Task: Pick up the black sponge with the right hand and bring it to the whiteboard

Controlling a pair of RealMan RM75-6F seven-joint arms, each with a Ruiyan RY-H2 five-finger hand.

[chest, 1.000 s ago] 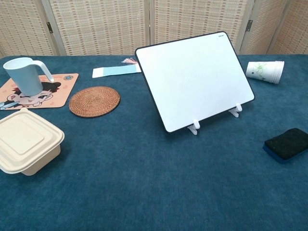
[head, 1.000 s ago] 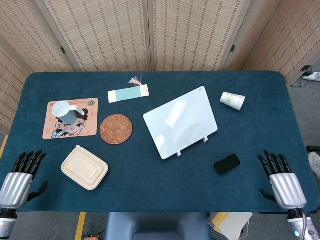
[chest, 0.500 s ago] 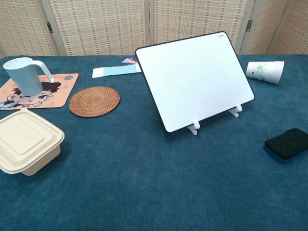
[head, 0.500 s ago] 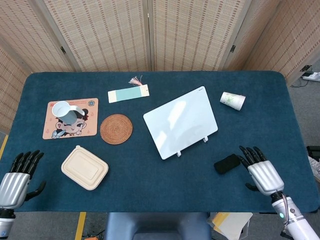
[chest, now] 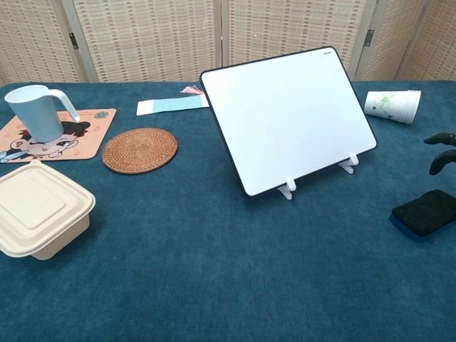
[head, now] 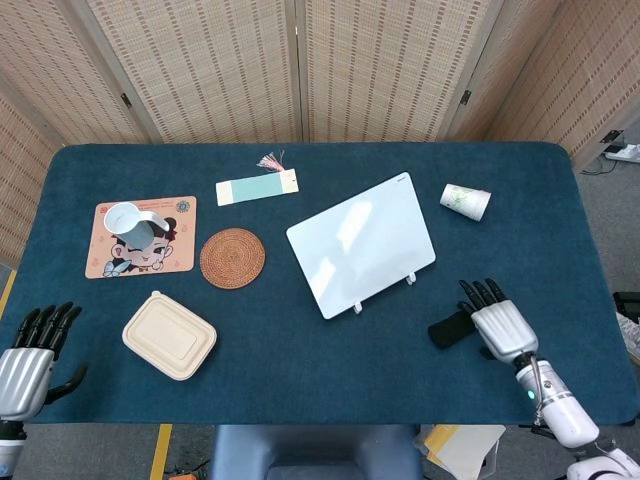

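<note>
The black sponge (head: 447, 329) (chest: 425, 212) lies flat on the blue tablecloth, below and right of the whiteboard (head: 361, 243) (chest: 288, 116), which leans on its white stand. My right hand (head: 496, 326) hovers over the sponge's right end, fingers spread, holding nothing. Only its dark fingertips (chest: 440, 152) show at the right edge of the chest view, above the sponge. My left hand (head: 30, 355) hovers open over the table's front left corner, seen only in the head view.
A beige lunch box (head: 169, 335) sits front left. A woven coaster (head: 232, 257), a mug (head: 127, 219) on a cartoon mat (head: 141, 238), a bookmark (head: 257, 187) and a tipped paper cup (head: 465, 200) lie further back. Folding screens stand behind the table.
My right hand has moved left and forward from the table's front right corner until it is over the sponge's right end. The left hand has moved left slightly. The sponge has not moved.
</note>
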